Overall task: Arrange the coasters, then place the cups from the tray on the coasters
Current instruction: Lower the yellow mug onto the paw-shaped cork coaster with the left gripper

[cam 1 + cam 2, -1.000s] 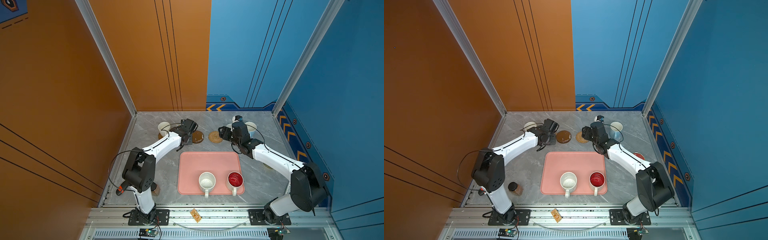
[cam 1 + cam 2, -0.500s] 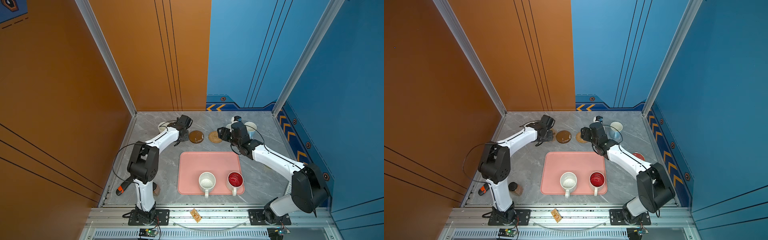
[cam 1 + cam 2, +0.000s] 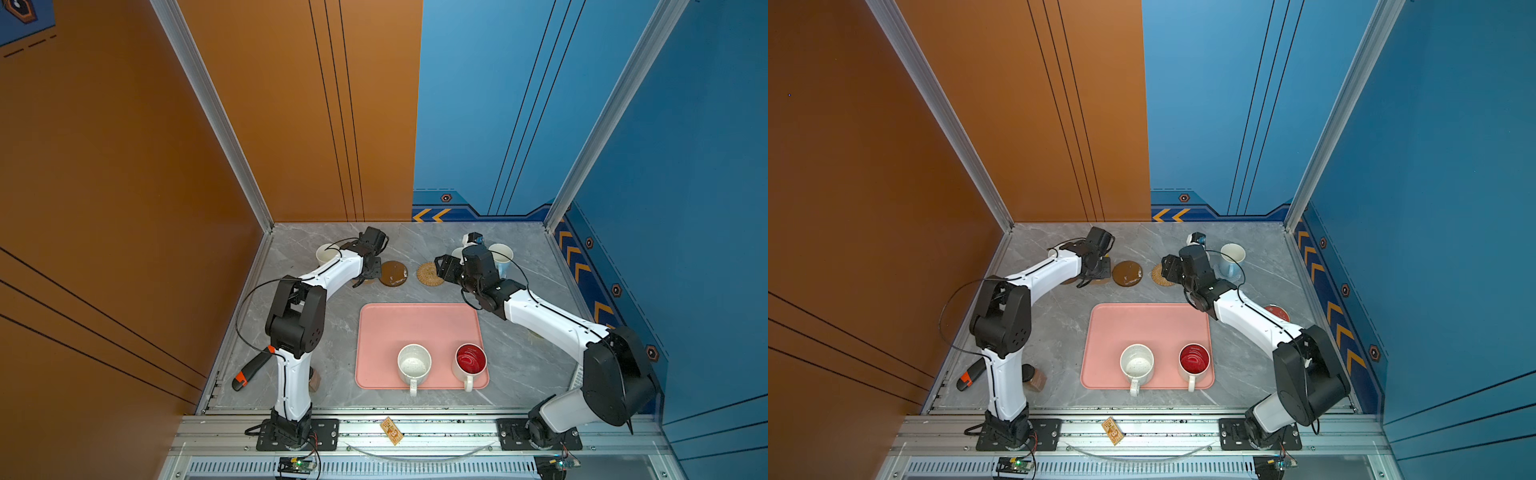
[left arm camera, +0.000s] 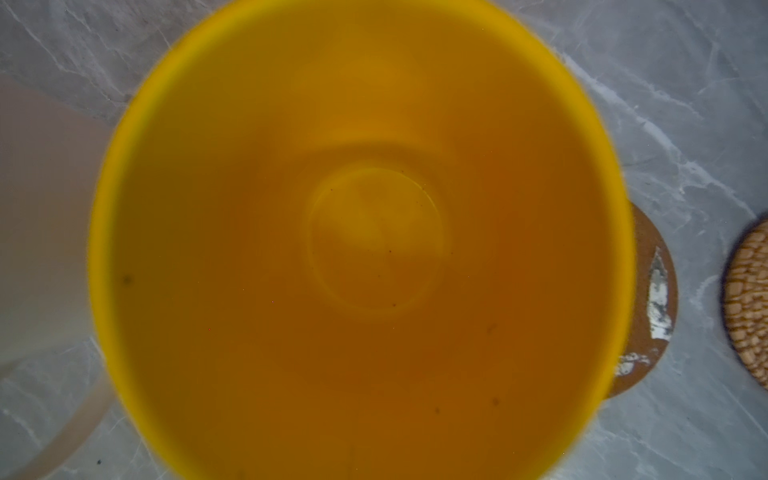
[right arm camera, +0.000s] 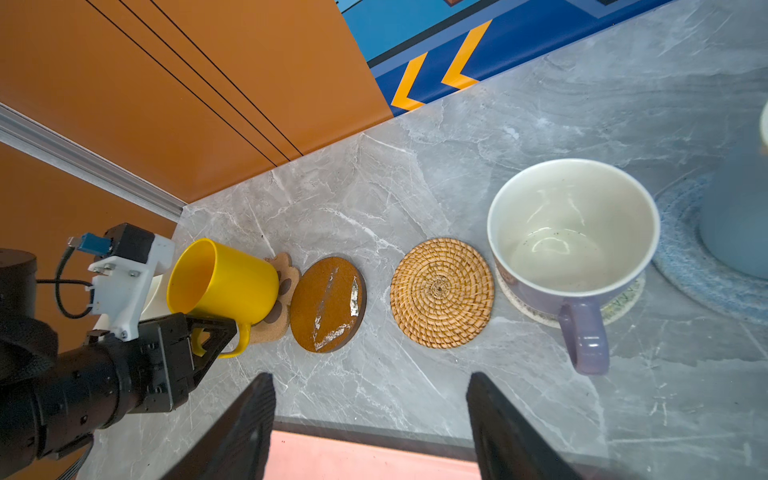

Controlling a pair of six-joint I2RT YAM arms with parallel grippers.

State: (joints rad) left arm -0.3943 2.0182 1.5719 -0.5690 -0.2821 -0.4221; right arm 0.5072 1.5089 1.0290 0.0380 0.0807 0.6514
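while the left hand (image 5: 212,332) pinches the yellow mug (image 5: 226,279), the right hand (image 5: 370,378) stands spread.

White arm links (image 3: 332,276), black joints (image 3: 297,322), thin black cables (image 5: 57,291), black right gripper (image 5: 370,376).

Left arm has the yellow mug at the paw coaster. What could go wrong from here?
1. The yellow mug hangs tilted from the left gripper, jaws shut on its handle alone; released like this it may tip or settle half off the paw coaster.
2. The white mug and brown disc sit close either side; levelling the mug could nudge them.
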